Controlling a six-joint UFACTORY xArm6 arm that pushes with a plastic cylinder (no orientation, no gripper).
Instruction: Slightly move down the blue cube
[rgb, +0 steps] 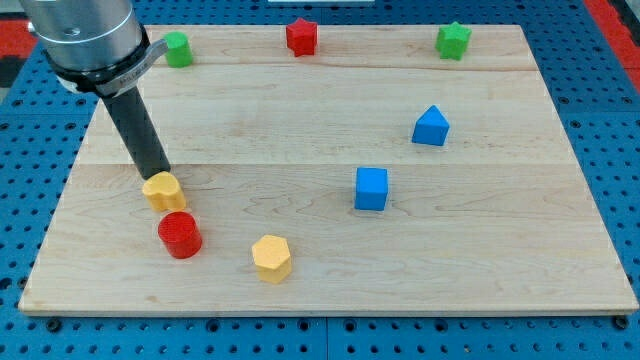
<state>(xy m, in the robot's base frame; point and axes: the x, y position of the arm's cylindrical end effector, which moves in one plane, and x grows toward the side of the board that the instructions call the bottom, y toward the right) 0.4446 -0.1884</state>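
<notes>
Camera view. The blue cube (371, 189) is a solid bright blue block with square faces, sitting flat on the wooden board (330, 290); its top face is lighter than the front one. It stands well apart from my tip (160, 174), far toward the view's right and slightly lower, with bare wood all round it and nothing touching it.

My tip is the bare end of a dark rod; it carries nothing and has no jaws to set. It rests at the upper edge of a yellow block (164, 190), touching or just short of it; which of the two cannot be told. That block's shape is rounded and hard to make out. Just below it, toward the view's bottom, is a red cylinder (180, 235), close beside the yellow block. Further to the lower right of my tip lies a yellow hexagonal block (272, 258).

Beyond the blue cube, up and right, sits a blue block with a peaked top (431, 126). Along the board's top edge are a green block (178, 49), partly hidden by the arm's grey housing (85, 40), a red star-like block (301, 37) and a green star-like block (453, 41). The housing is cut off by the view's top.
</notes>
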